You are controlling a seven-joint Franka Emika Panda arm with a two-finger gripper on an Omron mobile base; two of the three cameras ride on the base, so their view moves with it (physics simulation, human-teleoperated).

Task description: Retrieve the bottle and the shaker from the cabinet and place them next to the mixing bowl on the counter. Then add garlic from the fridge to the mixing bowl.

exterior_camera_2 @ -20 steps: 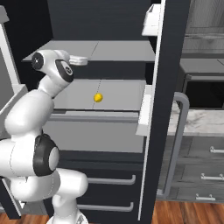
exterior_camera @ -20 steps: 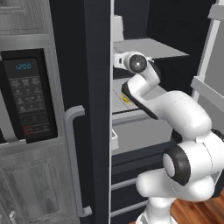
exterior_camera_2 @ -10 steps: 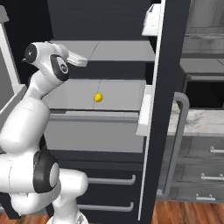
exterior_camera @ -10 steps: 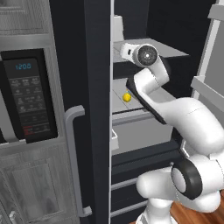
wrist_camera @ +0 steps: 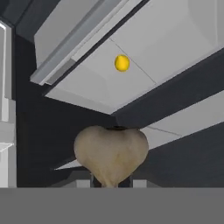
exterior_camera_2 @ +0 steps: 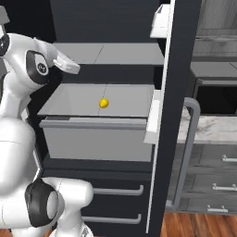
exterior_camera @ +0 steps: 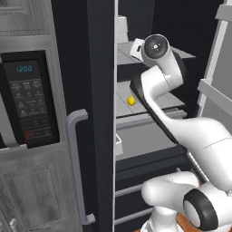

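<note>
inside the open fridge [exterior_camera_2: 176,92], the gripper [wrist_camera: 111,181] is mostly hidden behind the garlic [wrist_camera: 111,157], its dark tips barely peeking below. the pale tan lump sits pinched between them, right at the hand. on a grey shelf [exterior_camera_2: 125,99] beyond lies a small yellow ball [exterior_camera_2: 104,103].

Arm [exterior_camera: 181,127] raised, elbow bent, fingers [wrist_camera: 95,180] closed on something

built-in microwave [exterior_camera: 28,104], wooden floor [exterior_camera_2: 194,224]
</note>
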